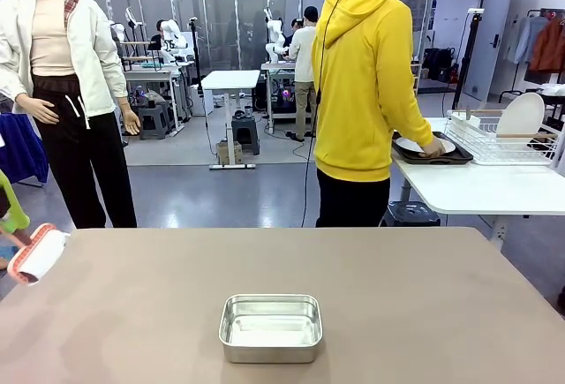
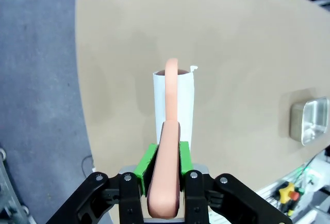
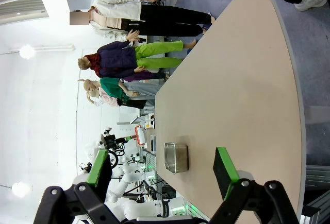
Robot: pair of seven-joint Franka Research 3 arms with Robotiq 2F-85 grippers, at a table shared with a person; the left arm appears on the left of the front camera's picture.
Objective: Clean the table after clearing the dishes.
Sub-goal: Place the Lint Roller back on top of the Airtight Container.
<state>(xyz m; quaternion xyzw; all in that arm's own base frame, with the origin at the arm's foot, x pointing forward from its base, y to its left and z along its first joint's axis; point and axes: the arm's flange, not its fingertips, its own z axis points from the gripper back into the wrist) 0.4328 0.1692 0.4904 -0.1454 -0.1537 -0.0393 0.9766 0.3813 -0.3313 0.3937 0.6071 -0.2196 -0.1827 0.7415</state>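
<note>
While my left gripper is clamped on the pink handle of a lint roller, the table lies well below its white roll. My right gripper stands wide apart above the table, well away from the steel pan. The dishes sit on the white side table, under the person's hand.

From our side, the front camera looks across the tabletop toward a person in yellow. Our left wrist camera stares steeply down, close above its gripper; our right wrist camera, rolled sideways, skims along the surface. All three share the steel pan
</note>
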